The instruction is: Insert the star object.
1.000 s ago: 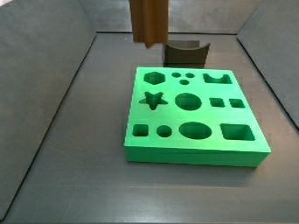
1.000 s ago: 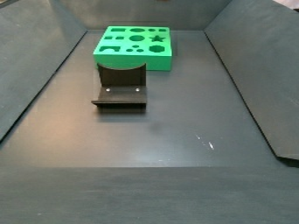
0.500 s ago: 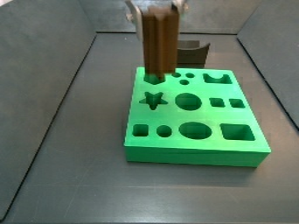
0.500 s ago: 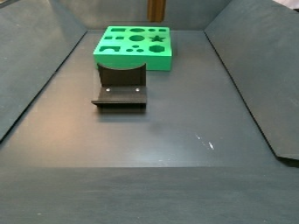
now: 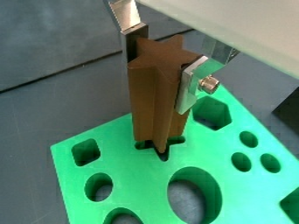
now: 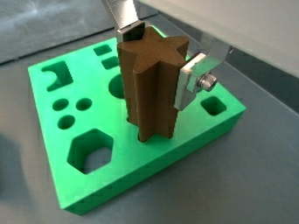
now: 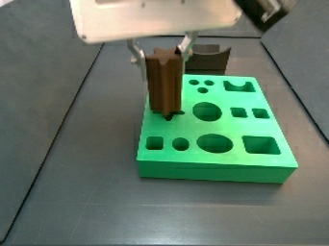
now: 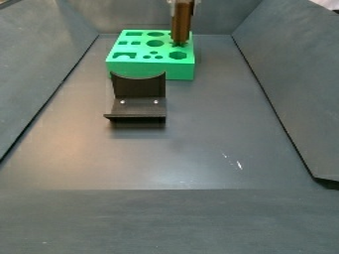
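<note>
Gripper [image 5: 163, 54]: positioned above the green board [image 5: 105, 157], near its star-shaped hole; seen in both wrist views, also [image 6: 160, 51], and in a side view [image 7: 162, 48] below the pale wrist housing. Silver finger plates [image 5: 125, 16] stand on opposite sides of the peg's upper end and press against it; the fingers are clamped on the star object.

Star object [image 5: 156, 92]: tall dark brown peg with ridged sides, held upright. Its lower end sits at the mouth of the star-shaped hole in the board, in both wrist views [image 6: 149, 92]; how deep it has entered cannot be told. In a side view [image 7: 164, 83] it stands over the board's left-hand column of holes; in a side view [image 8: 181, 22] it rises from the board's far right part.

Green board [image 7: 218, 135]: flat block lying on the dark floor [image 7: 71, 163], with round, square, hexagonal and other cut-outs; all holes but the star one open and unoccupied [image 6: 87, 150].

Dark block [image 7: 209, 58]: curved notch on top, just behind the board, apart from the gripper.

Fixture [image 8: 137, 105]: dark L-shaped bracket on a base plate, on the floor near the board [image 8: 153, 55], not touching it.
</note>
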